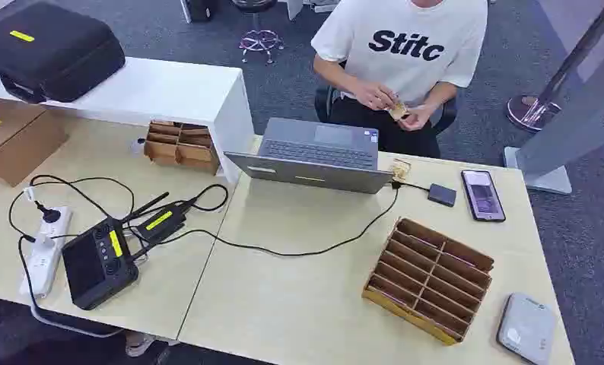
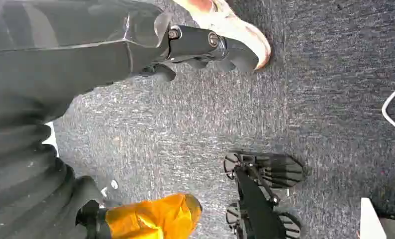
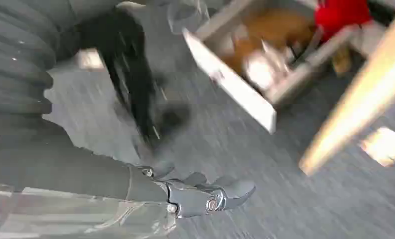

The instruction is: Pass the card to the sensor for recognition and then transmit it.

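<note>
Head view: a person [image 1: 405, 53] fingering a card [image 1: 397, 111] behind the laptop [image 1: 314, 152].

Grey laptop [image 1: 318, 148], probably tan card [image 1: 397, 111]

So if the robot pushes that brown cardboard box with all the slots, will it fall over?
Probably not. The cardboard box lies low and wide on the table, so it would likely slide rather than tip. Its slots look empty, so it is probably light, and its thin dividers might bend.
</note>
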Available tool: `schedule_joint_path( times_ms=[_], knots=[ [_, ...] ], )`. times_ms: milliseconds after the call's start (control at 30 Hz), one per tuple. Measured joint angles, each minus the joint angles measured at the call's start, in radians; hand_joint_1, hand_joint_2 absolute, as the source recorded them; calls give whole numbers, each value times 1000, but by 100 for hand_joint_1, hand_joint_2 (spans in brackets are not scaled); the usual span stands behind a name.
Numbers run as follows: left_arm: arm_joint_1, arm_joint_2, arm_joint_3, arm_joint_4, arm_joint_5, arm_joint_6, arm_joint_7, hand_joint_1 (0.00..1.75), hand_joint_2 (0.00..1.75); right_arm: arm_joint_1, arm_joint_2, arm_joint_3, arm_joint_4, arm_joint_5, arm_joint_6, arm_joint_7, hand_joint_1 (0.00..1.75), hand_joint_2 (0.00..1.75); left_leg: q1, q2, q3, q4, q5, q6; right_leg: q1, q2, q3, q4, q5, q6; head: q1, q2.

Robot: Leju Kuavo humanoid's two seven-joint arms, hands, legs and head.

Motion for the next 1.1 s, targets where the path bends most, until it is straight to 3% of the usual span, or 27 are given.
schedule_joint_path(
  times_ms=[100, 300, 367, 467, 533, 700, 867, 967, 1100],
  knots=[
    [-2, -1, 0, 0, 10, 0, -1, 0, 175, -38, 0, -42, -1, -60, 22, 78, 0, 175, 0, 2, 1, 0, 0, 0, 0, 2, 0, 0, 1, -1, 0, 0],
    [0, -2, 1, 0, 24, -8, -20, 0, 175, -95, 2, -84, -8, -85, 32, 102, 0, 175, 0, 0, 0, 0, 0, 0, 0, 0, 1, 0, 1, -1, 0, 0],
    [-1, -4, 2, 1, 29, -16, -36, 0, 175, -137, 5, -92, -21, -99, 7, 99, 0, 175, 0, 3, 0, 0, 1, -1, 0, 4, 0, 1, 2, -1, -1, 0],
    [-6, -12, 3, 1, 35, -19, -47, 0, 175, -212, 9, -95, -31, -97, -101, 49, 0, 175, 0, 4, 0, 0, 2, 0, 0, 5, 1, 1, 3, 0, 1, 0],
    [-2, -18, 6, 1, 41, -19, -50, 0, 175, -231, 15, -93, -37, -68, -155, -22, 0, 175, -1, 3, -3, 0, 3, 0, -2, 4, -2, 1, 5, 1, -1, 0],
    [-3, -22, 9, 1, 39, -13, -69, 0, 175, -251, 16, -86, -64, -50, -217, -168, 0, 175, -10, 3, -17, 0, 10, 7, -13, 5, -18, 7, 11, 5, -1, 0],
    [-2, -22, 9, 1, 36, -10, -80, 0, 175, -251, 16, -84, -83, -50, -229, -202, 0, 175, -18, 2, -35, -1, 23, 16, -22, 4, -36, 8, 21, 16, -1, 0],
    [-3, -24, 9, 1, 25, -1, -99, 0, 175, -257, -1, -88, -132, -101, -252, -305, 0, 175, -21, 4, -43, 0, 27, 19, -26, 5, -46, 7, 28, 17, -1, 0],
    [-30, -34, 9, 1, 13, 12, -89, 0, 175, -246, -12, -102, -200, -164, -335, -302, 0, 175, -25, -8, -54, 1, 39, 30, -30, -6, -49, 3, 34, 28, 0, 0]
  ],
)
